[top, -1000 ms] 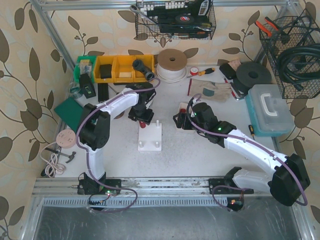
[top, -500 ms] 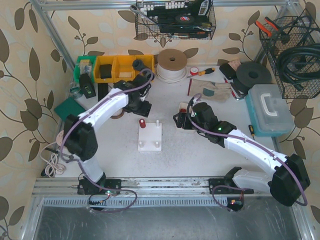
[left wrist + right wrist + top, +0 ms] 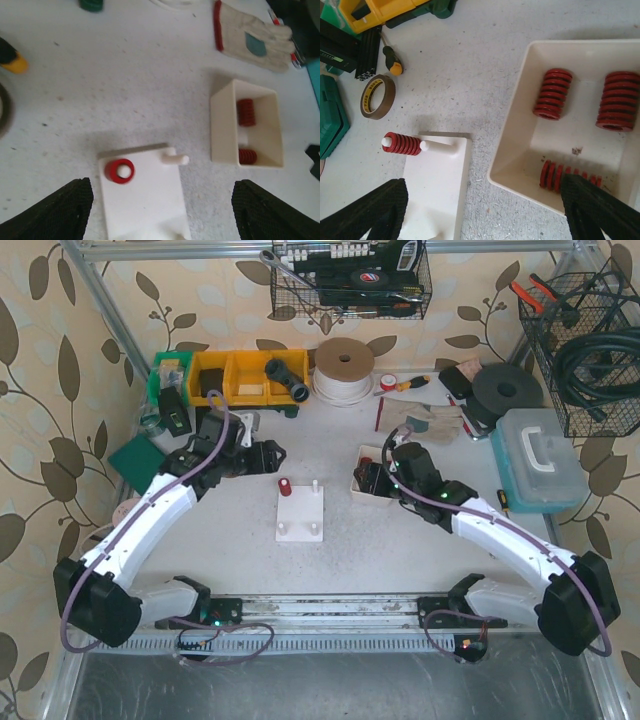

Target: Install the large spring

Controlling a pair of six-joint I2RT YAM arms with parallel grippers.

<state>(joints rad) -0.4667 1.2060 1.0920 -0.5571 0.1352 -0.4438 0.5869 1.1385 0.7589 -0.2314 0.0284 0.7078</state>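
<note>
A red spring [image 3: 286, 484] is seated on the far-left peg of the white base plate [image 3: 300, 515] at the middle of the tabletop [image 3: 330, 560]. The left end effector [image 3: 262, 457] is held near it, to the far left. The right end effector [image 3: 375, 478] is poised over a cream bin [image 3: 361, 497] to the right of the plate.

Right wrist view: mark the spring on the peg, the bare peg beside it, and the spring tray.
spring on the peg [image 3: 402, 144], right wrist view, middle of its coils.
bare peg [image 3: 437, 146], right wrist view, middle of the shaft.
tray [image 3: 517, 125], right wrist view, inner left wall.
</note>
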